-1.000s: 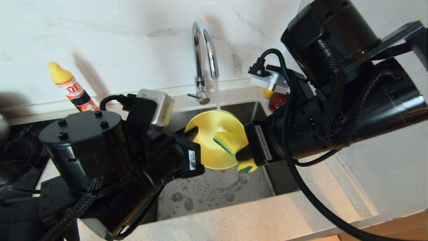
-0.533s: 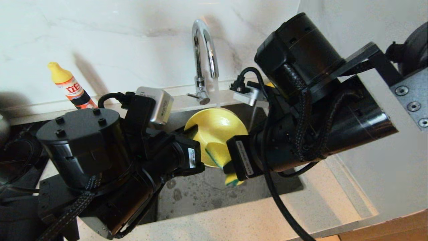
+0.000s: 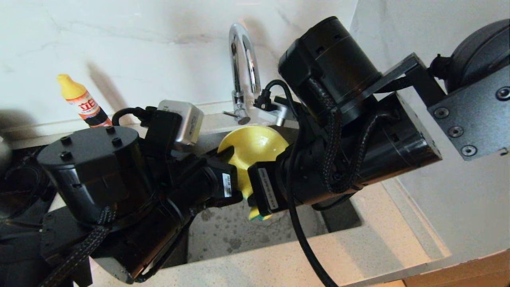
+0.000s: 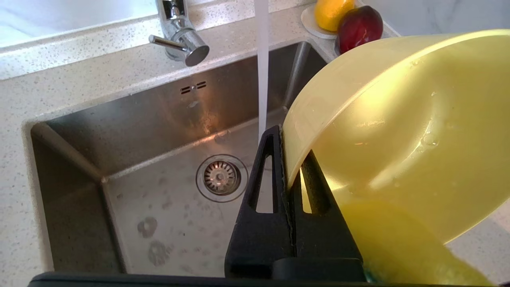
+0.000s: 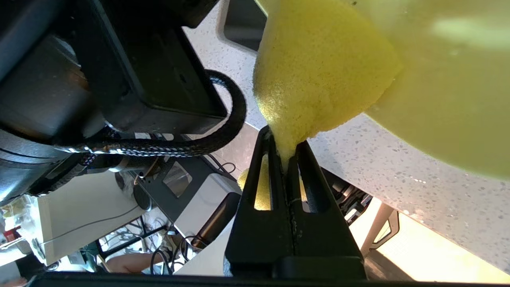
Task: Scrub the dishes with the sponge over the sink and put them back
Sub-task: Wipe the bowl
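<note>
A yellow bowl hangs tilted over the steel sink, its rim pinched in my shut left gripper. In the left wrist view the bowl fills the picture's right side. My right gripper is shut on the middle of the yellow sponge, which presses against the bowl. From the head view the sponge's lower tip, yellow with a green edge, shows beneath the right wrist, and part of its upper half between the grippers. Water runs from the chrome tap just beside the bowl.
A yellow-capped detergent bottle stands on the counter at the back left. A small white saucer with fruit sits beyond the sink's far corner. The speckled counter's front edge runs below the basin. The drain strainer lies left of the bowl in the left wrist view.
My right arm has swung left and down across the bowl, dragging the sponge over it and now covering most of it. The left gripper has kept the bowl nearly still.
</note>
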You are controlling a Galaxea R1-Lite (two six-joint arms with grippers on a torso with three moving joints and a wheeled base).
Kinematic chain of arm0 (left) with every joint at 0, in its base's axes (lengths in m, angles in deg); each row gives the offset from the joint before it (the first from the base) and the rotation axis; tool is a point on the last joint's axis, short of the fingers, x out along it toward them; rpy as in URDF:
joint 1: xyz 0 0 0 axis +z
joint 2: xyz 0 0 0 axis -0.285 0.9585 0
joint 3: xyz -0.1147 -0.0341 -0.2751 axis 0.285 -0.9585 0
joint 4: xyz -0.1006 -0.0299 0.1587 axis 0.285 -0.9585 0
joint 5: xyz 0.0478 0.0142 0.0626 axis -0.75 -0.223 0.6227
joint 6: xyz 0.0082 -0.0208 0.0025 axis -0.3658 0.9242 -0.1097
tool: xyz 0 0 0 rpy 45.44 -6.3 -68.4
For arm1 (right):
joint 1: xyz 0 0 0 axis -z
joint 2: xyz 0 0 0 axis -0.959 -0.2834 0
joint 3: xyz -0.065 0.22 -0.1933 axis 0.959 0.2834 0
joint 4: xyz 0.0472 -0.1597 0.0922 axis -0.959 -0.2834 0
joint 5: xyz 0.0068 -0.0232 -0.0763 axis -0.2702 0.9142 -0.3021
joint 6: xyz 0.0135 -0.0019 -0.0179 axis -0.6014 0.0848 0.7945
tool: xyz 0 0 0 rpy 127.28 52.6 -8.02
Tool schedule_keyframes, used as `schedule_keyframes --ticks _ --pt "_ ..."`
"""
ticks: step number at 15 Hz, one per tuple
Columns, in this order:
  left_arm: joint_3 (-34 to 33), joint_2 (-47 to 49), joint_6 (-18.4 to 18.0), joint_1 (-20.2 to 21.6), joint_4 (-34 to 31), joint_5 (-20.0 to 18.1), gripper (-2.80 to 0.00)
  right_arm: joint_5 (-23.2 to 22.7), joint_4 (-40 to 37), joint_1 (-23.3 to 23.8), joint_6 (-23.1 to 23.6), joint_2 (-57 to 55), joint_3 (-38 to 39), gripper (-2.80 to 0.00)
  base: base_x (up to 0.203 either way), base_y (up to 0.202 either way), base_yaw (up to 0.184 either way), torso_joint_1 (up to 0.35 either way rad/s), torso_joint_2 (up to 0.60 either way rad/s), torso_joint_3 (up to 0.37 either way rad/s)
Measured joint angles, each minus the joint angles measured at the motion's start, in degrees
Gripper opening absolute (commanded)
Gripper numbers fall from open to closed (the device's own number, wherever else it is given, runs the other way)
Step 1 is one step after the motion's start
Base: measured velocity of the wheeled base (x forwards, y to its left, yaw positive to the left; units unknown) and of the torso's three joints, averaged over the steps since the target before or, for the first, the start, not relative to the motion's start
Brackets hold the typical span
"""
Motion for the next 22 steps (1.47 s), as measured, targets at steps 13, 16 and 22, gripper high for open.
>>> schedule_keyframes --ticks 13,16,22 --pt "0.02 -0.15 0.48 0.00 -0.03 0.78 -2.80 0.02 -1.60 2.89 0.00 4.59 2.00 -2.80 0.000 0.000 0.000 0.000 0.00 0.000" --pt "0.01 -0.17 0.44 0.00 0.02 0.78 -2.80 0.10 -1.53 3.63 0.26 5.85 1.62 -2.80 0.000 0.000 0.000 0.000 0.00 0.000" --pt "-1.11 -0.06 0.39 0.00 -0.02 0.28 -2.80 -0.04 1.10 3.98 0.94 5.86 0.13 -2.80 0.000 0.000 0.000 0.000 0.00 0.000"
